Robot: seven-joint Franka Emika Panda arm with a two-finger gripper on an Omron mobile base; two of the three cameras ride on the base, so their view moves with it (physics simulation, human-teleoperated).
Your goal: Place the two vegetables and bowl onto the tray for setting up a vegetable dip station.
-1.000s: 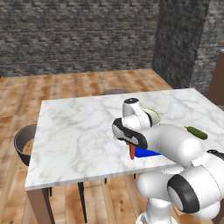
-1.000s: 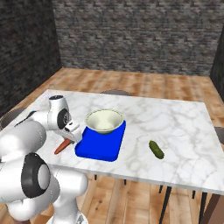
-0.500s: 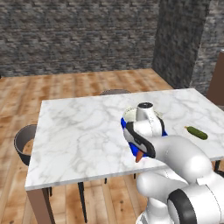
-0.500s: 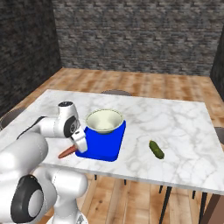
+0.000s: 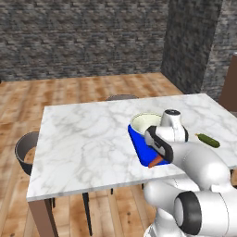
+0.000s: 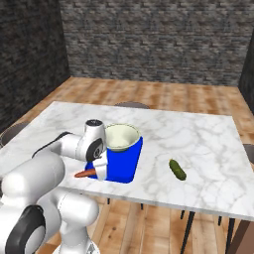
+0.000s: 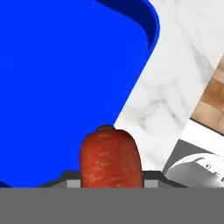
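Fingers clamped on carrot [image 7: 110,158], hanging over near corner of tray [image 7: 65,78].
Carrot's far end sits close to the tray rim [image 6: 130,173] in hand view, so I judge a drop now could leave it straddling the rim or rolling onto table [image 5: 83,139]. Bowl [image 6: 121,136] already on tray; cucumber [image 6: 177,169] well apart on table.

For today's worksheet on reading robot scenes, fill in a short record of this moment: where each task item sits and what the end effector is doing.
tray: blue, on the marble table, near its front edge
bowl: cream, standing on the tray's far end
carrot: orange-red, held in the end effector above the tray's near edge
cucumber: dark green, lying on the table to the right of the tray, apart from it
left to place: carrot, cucumber
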